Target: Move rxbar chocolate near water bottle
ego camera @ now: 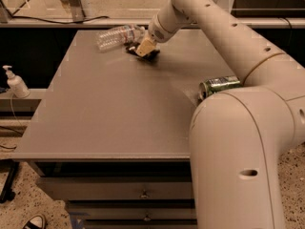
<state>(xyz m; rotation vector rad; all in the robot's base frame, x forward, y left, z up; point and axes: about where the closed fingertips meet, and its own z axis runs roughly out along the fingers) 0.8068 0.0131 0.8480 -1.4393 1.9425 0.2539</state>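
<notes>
The water bottle lies on its side at the far left part of the grey table, its clear crinkled body showing a white-and-red label. Just to its right, the rxbar chocolate shows as a dark flat shape on the tabletop, mostly covered by my gripper. The gripper reaches down from the arm to the bar, close to the bottle's right end. How the bar sits under the gripper is hidden.
A green soda can lies at the table's right edge, beside my arm's large shoulder. A white pump dispenser bottle stands on a lower ledge to the left. Drawers sit under the table's front edge.
</notes>
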